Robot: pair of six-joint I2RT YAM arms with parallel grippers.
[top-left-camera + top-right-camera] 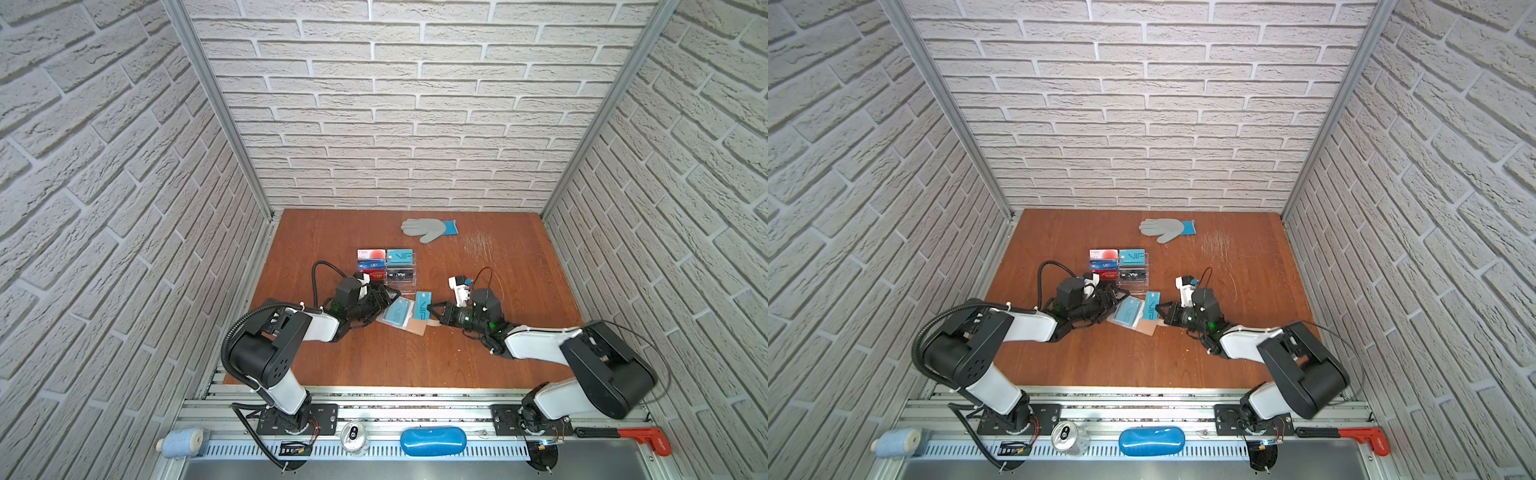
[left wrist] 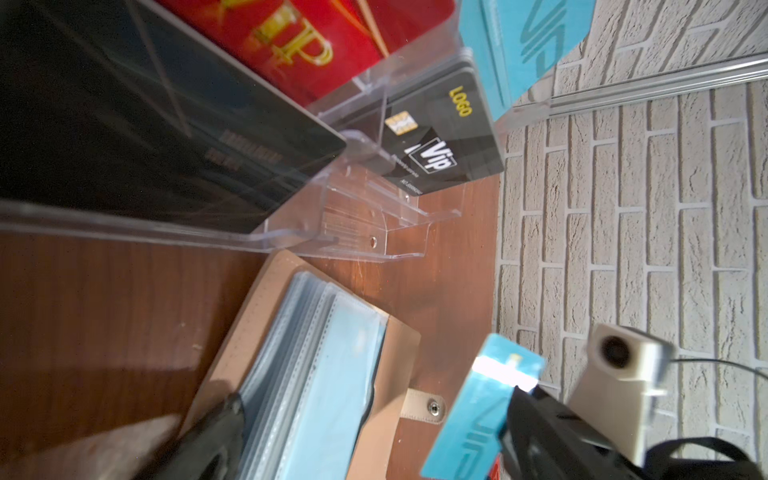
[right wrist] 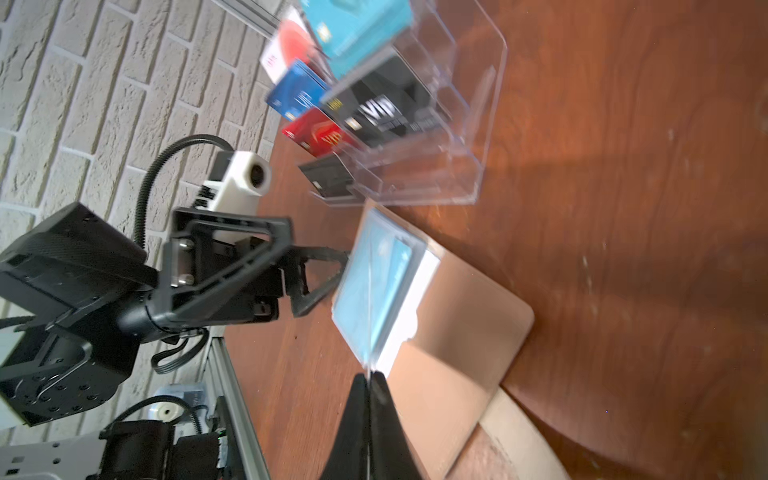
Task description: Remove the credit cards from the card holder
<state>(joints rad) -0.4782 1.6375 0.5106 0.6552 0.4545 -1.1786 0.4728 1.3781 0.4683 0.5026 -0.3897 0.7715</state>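
In both top views my right gripper [image 1: 430, 308] is pinched flat on a teal card [image 1: 422, 303], a thin glossy rectangle held on edge over the card holder [image 1: 415, 327]. The holder lies open on the wooden table [image 1: 332, 357] between my arms. It has a tan, leather-look cover with rounded corners and a fan of grey-blue sleeve pages [image 1: 395, 313] on top. My left gripper [image 1: 384, 300] is spread wide at the holder's left edge. Just behind rises a clear acrylic stand [image 1: 405, 286], tiered, with a white card [image 1: 371, 254], a second teal card [image 1: 400, 255], a blue card [image 1: 371, 264], a red card [image 1: 375, 275] and a black card [image 1: 400, 274] in its slots. A grey knit glove [image 1: 426, 229] with a blue cuff lies well apart, near the back wall.

From my left wrist, the stand's transparent steps crowd close, and the black card's chip and "Vip" lettering show sharply. The sleeve pages look soft and stitched along their edges, and a snap strap [image 2: 424, 405] pokes from the tan cover. One of my left fingers [image 2: 226, 419], dark and blurred, sits at the holder's edge. The teal card is out of the sleeves, tilted above the strap side.

From my right wrist, my fingers meet on that card, seen edge-on as a thin line. My left gripper gapes opposite, one tip at the pages' edge; whether it touches, I cannot tell.
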